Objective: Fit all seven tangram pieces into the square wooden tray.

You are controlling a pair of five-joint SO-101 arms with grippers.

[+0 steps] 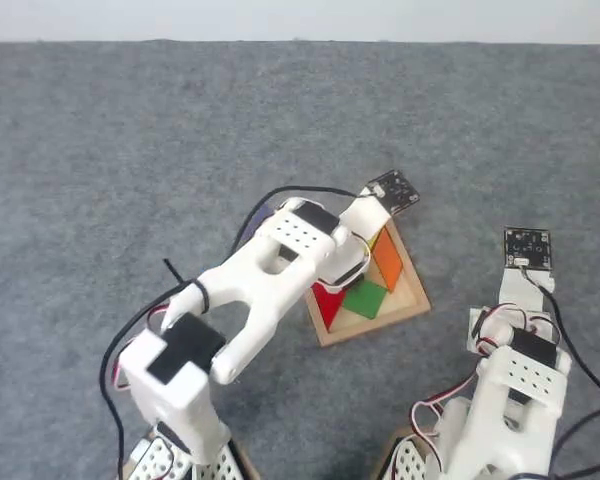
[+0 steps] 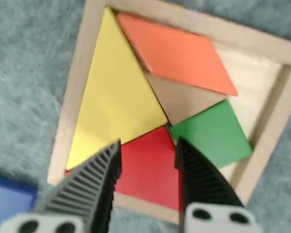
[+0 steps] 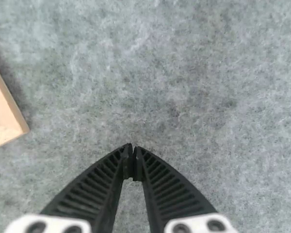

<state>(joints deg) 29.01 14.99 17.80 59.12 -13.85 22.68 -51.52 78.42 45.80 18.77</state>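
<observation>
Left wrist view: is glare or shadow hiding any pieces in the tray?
Left wrist view: no glare, even light on the yellow piece, orange piece and green piece; the left claw, not shadow, covers part of the red piece. High view: the left arm overhangs the tray.

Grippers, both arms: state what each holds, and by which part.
Nothing is held. The left gripper is open over the red tangram piece in the square wooden tray; the right gripper is shut on nothing, over the grey carpet.
</observation>
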